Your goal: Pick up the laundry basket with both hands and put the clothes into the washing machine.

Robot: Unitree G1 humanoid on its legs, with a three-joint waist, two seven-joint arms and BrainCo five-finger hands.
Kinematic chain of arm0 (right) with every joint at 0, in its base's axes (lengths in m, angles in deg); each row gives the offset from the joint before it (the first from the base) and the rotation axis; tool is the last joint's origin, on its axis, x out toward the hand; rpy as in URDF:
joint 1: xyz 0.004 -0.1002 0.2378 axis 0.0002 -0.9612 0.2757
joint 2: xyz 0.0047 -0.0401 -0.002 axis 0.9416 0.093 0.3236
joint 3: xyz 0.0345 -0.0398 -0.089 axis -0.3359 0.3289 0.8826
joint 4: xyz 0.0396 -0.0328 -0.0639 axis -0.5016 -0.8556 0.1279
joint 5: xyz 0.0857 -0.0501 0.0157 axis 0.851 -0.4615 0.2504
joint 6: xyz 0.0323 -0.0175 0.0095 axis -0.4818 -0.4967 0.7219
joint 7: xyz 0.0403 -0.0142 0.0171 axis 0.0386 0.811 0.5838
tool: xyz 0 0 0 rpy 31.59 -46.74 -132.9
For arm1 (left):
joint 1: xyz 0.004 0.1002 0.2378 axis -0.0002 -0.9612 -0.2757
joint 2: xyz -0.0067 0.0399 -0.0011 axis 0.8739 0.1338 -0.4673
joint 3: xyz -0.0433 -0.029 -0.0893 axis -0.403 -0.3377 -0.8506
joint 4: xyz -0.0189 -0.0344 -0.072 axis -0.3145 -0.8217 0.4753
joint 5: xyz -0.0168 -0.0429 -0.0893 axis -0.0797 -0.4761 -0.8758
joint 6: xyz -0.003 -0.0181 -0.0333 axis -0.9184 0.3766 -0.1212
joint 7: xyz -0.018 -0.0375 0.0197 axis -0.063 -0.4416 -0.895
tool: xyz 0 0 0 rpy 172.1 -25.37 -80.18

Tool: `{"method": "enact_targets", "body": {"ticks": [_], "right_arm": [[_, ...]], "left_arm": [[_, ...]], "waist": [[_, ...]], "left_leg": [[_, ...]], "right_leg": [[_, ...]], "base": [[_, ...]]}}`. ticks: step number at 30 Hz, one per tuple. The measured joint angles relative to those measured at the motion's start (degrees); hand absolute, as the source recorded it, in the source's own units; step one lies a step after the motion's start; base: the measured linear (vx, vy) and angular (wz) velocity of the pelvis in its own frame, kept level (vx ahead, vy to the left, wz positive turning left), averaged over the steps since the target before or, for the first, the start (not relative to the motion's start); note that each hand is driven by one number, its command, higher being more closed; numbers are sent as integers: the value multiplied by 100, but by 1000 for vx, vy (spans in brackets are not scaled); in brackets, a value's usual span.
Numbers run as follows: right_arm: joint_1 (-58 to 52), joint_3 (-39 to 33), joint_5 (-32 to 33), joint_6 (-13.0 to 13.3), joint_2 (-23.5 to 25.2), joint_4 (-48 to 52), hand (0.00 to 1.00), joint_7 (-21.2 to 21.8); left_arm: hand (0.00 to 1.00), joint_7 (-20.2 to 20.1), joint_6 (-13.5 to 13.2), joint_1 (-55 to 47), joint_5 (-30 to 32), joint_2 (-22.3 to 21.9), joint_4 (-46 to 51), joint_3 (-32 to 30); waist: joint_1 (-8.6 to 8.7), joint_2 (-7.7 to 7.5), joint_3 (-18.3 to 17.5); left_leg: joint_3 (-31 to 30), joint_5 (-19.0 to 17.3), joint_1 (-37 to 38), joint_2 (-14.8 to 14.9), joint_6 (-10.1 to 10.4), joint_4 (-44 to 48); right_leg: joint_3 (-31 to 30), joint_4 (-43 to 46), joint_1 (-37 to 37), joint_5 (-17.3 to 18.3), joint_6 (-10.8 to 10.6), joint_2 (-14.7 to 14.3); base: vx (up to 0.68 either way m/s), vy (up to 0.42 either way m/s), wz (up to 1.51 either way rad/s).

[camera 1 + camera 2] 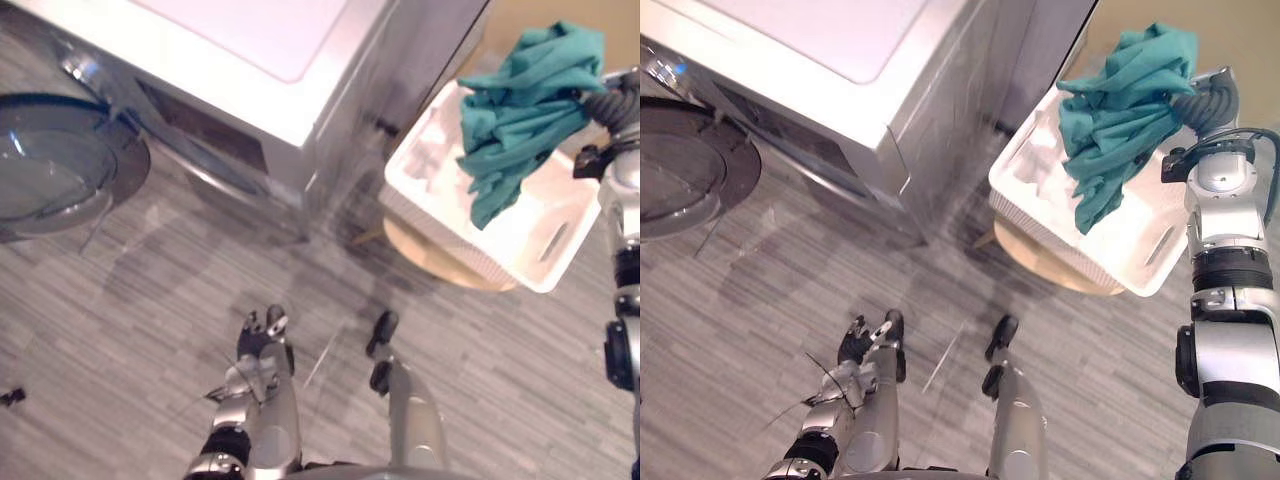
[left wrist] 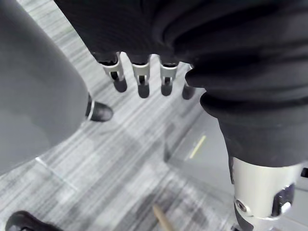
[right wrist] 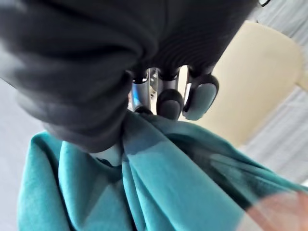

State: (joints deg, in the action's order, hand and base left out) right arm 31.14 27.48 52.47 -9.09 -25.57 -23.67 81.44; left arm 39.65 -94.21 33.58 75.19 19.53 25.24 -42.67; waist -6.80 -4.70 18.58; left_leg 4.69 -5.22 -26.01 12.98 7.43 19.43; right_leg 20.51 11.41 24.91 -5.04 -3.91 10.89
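The white laundry basket (image 1: 535, 255) rests on a round wooden stool (image 1: 440, 262) to the right of the washing machine (image 1: 250, 60). My right hand (image 1: 608, 102) is raised over the basket's far side and is shut on a teal cloth (image 1: 525, 100), which hangs bunched from it down into the basket. In the right wrist view the fingers (image 3: 171, 102) curl into the teal cloth (image 3: 168, 183). My left hand (image 1: 262, 345) hangs low over the floor, away from the basket, with relaxed fingers (image 2: 143, 82) holding nothing.
The washer's round glass door (image 1: 60, 165) stands swung open at the far left, above grey plank flooring (image 1: 150, 320). The washer's grey side (image 1: 430, 50) rises beside the basket.
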Motion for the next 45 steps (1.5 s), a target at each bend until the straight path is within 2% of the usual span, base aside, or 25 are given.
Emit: {"method": "enact_targets", "body": {"ticks": [4,7,9,12,16,19,22,25,30,33,36,39,40,45], "right_arm": [[-290,-431,231,110,28,288,100,-26],[-389,-573,230,161,27,326,100,-30],[-528,-737,230,182,28,325,100,-97],[-601,-769,235,194,26,323,100,-122],[-675,-788,227,200,18,365,100,-140],[-804,-791,198,201,18,643,100,-147],[-809,-802,149,201,16,934,100,-144],[-807,-793,150,238,17,1199,100,-119],[-742,-623,167,419,56,1789,100,-106],[-376,-330,215,449,311,1958,100,-106],[6,-228,220,499,769,1964,100,-121],[451,276,222,502,1080,1958,100,-237],[626,435,221,497,1215,1952,100,-237],[1037,656,292,501,1585,1952,100,-249]], "left_arm": [[0,-27,23,-344,148,46,-118,13],[0,-134,25,-631,147,78,38,142],[0,-162,18,-986,116,117,769,315],[0,-153,-7,-1259,-54,100,1611,313],[0,-85,-35,-1487,-490,39,3067,-19],[0,148,-145,-1464,-687,31,4229,-477],[0,543,-296,-1429,-610,47,5289,-882],[0,776,-404,-1275,-332,152,5851,-886],[0,1029,-714,-272,123,499,6662,-584],[0,1039,-915,566,122,837,6571,-185],[0,997,-1010,1663,-139,1061,5700,535],[0,716,-849,2574,-535,1198,4190,1448],[0,633,-753,2733,-608,1197,3822,1674],[0,469,-404,3315,-606,1158,2501,2319]], "waist": [[29,-24,-405],[181,-29,-676],[267,-28,-886],[273,-16,-1152],[273,-2,-1466],[264,9,-1552],[268,102,-1660],[250,194,-1797],[238,326,-1898],[287,400,-1963],[294,451,-1996],[335,470,-2009],[413,470,-2009],[591,431,-2011]], "left_leg": [[-11,77,572,-68,46,-424],[-148,200,923,-186,49,-770],[-194,258,1144,-235,33,-980],[-242,316,1398,-286,20,-1190],[-298,378,1673,-341,-7,-1407],[-291,381,1896,-365,-13,-1477],[-260,379,2181,-398,-16,-1576],[-174,379,2309,-404,-16,-1649],[6,378,2594,-403,-17,-1724],[149,376,2711,-401,-16,-1749],[258,376,2784,-404,-16,-1756],[314,377,2774,-391,-16,-1752],[329,377,2775,-391,-15,-1751],[380,376,2792,-392,-15,-1748]], "right_leg": [[73,70,-381,165,-51,36],[237,-53,-727,190,-76,51],[316,-225,-996,175,-92,45],[367,-517,-1304,89,-148,16],[456,-999,-1737,-104,-204,-33],[460,-1186,-2024,-161,-228,-55],[451,-1241,-2255,-161,-232,-35],[421,-1259,-2328,-165,-239,-34],[235,-1272,-2454,-173,-247,-41],[87,-1289,-2463,-213,-231,-51],[-50,-1351,-2470,-294,-221,-62],[-134,-1488,-2463,-413,-186,-104],[-177,-1520,-2467,-437,-190,-110],[-249,-1539,-2457,-460,-182,-120]], "base": [[119,-20,13],[103,17,26],[56,32,22],[47,33,12],[39,23,11],[14,11,3],[11,6,-4],[8,11,-8],[-19,6,-17],[-26,9,-25],[-57,13,-25],[-49,7,-14],[-16,5,-10],[8,8,-5]]}}
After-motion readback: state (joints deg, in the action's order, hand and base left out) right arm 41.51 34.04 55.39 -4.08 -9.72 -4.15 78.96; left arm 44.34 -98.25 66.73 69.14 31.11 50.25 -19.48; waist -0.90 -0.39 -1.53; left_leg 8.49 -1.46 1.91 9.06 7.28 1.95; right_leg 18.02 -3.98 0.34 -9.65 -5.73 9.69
